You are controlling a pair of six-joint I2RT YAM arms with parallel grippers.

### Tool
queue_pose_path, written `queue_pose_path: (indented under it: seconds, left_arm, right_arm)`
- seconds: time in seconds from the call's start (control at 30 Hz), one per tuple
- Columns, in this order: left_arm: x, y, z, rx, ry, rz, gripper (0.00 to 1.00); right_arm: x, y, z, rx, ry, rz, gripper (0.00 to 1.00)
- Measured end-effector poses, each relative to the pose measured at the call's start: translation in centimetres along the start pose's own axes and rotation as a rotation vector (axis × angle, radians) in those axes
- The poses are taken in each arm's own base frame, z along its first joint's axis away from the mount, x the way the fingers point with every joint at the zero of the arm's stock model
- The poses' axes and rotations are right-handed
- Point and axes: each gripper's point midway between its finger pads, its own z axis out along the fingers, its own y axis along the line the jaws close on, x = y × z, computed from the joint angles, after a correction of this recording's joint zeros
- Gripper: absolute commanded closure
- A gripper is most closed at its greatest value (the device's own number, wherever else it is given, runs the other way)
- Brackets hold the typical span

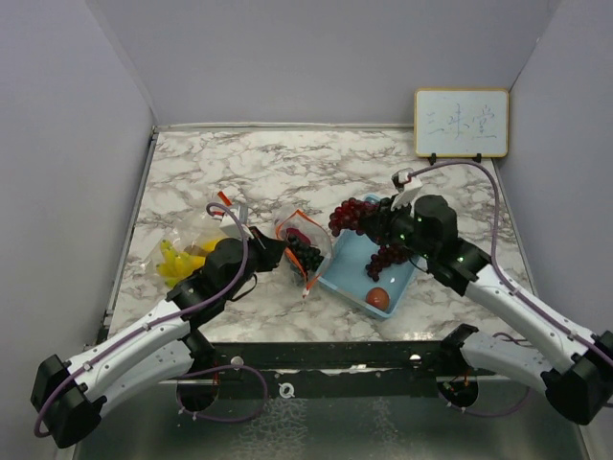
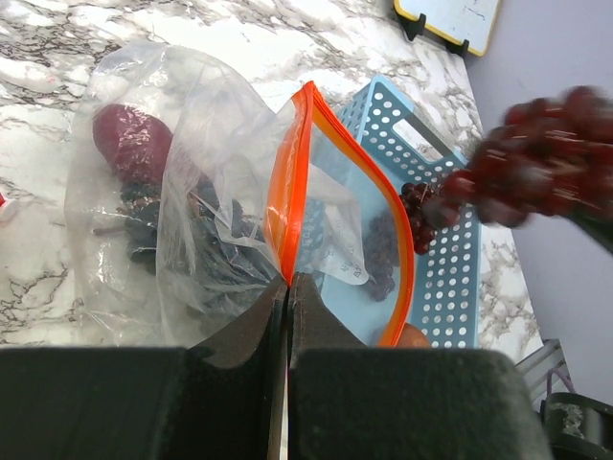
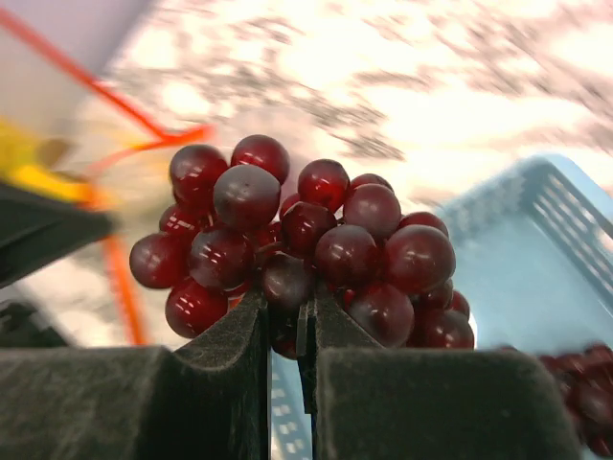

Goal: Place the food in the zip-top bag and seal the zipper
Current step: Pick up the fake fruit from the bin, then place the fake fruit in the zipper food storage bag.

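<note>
My left gripper (image 1: 265, 251) (image 2: 288, 280) is shut on the orange zipper rim of the clear zip-top bag (image 1: 305, 245) (image 2: 220, 192), holding its mouth open towards the basket. Inside lie a magenta oblong piece (image 2: 129, 139) and dark grapes (image 2: 213, 251). My right gripper (image 1: 379, 224) (image 3: 287, 309) is shut on a cluster of dark red grapes (image 1: 351, 215) (image 3: 306, 235) (image 2: 546, 158), lifted above the basket's left end, just right of the bag mouth. Another grape cluster (image 1: 388, 257) and a small red round fruit (image 1: 377, 298) lie in the basket. The yellow bananas (image 1: 178, 262) rest at the left.
The light blue perforated basket (image 1: 350, 268) (image 2: 450, 278) (image 3: 541, 240) sits right of the bag. A small framed whiteboard (image 1: 461, 123) stands at the back right. Grey walls close in the marble table (image 1: 287, 172) on three sides.
</note>
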Motion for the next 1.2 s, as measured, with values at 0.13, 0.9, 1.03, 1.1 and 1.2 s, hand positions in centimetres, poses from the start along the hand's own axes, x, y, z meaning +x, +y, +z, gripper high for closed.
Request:
queue_pose_path:
  seconds: [0.13, 0.9, 1.03, 1.1, 1.2]
  left_arm:
    - [0.1, 0.1, 0.1, -0.004, 0.004, 0.002, 1.00]
    - [0.1, 0.0, 0.3, -0.001, 0.002, 0.000, 1.00]
    - [-0.2, -0.3, 0.1, 0.009, -0.009, -0.004, 1.00]
    - [-0.3, -0.3, 0.0, 0.013, -0.012, -0.005, 1.00]
    - [-0.3, -0.3, 0.0, 0.013, -0.012, -0.005, 1.00]
  right_arm:
    - [-2.9, 5.7, -3.3, -0.309, -0.072, -0.048, 0.98]
    - [2.9, 10.5, 3.6, -0.560, 0.216, 0.176, 0.59]
    - [2.6, 9.2, 4.5, -0.451, 0.228, 0.171, 0.49]
    - [2.5, 8.6, 4.6, -0.408, 0.232, 0.161, 0.48]
    - [2.5, 8.0, 4.2, -0.368, 0.239, 0.146, 0.48]
